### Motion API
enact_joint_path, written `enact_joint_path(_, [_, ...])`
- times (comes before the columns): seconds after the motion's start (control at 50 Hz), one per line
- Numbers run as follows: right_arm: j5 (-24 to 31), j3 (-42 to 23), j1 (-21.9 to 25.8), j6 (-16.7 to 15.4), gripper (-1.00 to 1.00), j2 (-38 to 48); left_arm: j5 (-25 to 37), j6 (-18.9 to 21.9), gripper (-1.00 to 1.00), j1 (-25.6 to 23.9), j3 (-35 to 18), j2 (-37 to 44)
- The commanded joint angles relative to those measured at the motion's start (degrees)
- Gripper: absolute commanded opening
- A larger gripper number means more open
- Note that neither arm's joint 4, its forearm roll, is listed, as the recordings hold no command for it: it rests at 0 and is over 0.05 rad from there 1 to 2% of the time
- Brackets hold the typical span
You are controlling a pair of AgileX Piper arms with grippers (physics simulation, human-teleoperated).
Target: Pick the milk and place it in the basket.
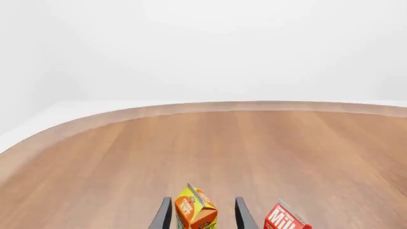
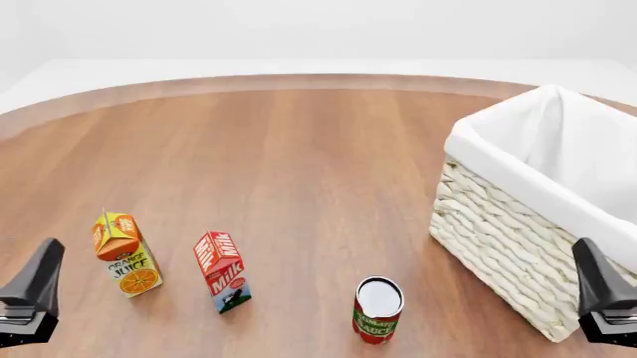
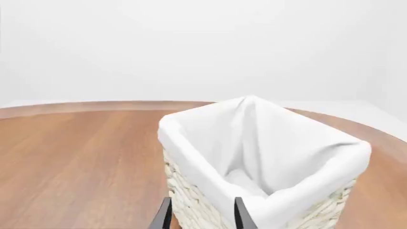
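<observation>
**A:** Where is the milk (image 2: 222,271)?

**B:** Standing upright on the tabletop (image 2: 298,164), close to the near edge and left of the middle. Nothing is touching it. The red gable top is up, with the cow picture on the lower part.

**A:** What is around it?

**B:** The orange juice carton (image 2: 124,253) stands near it on the side of the left edge, with a clear gap between them. The tomato sauce can (image 2: 377,309) is upright on the other side, nearer still to the near edge. Both are apart from the milk.

**A:** And the basket (image 2: 518,253)?

**B:** It sits by the right edge, turned at an angle, white lining folded over the rim. It is well apart from the milk, with the can between them.

**A:** The left gripper (image 1: 200,214)?

**B:** Low at the near left corner. In the left wrist view its fingers (image 1: 164,215) are apart, framing the top of the orange juice carton further along, gripping nothing. The milk shows just outside one finger.

**A:** The right gripper (image 3: 200,214)?

**B:** At the near right corner, fingers (image 3: 241,212) apart and holding nothing, pointed at the basket.
</observation>
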Motion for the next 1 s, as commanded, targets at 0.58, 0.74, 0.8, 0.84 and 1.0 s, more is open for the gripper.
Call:
enact_joint_path(0.58, [15.61,-15.08,4.73,-4.43,1.00,-0.36,-0.07,0.00,1.00,0.00,-0.15,0.26])
enact_joint_path(0.74, [22.67,-19.52,5.84,-4.26,1.00,-0.22,-0.07,0.00,1.00,0.00,-0.15,0.26])
enact_joint_path(0.8, [23.49,-20.99,7.54,-2.78,1.00,2.47,-0.07,0.00,1.00,0.00,-0.15,0.26])
enact_joint_path(0.84, [23.73,-21.65,7.91,-2.68,1.00,3.25,-0.07,0.00,1.00,0.00,-0.15,0.26])
enact_joint_path(1.0, [26.01,-28.57,12.84,1.62,1.00,12.04,-0.07,0.00,1.00,0.00,-0.15,0.26])
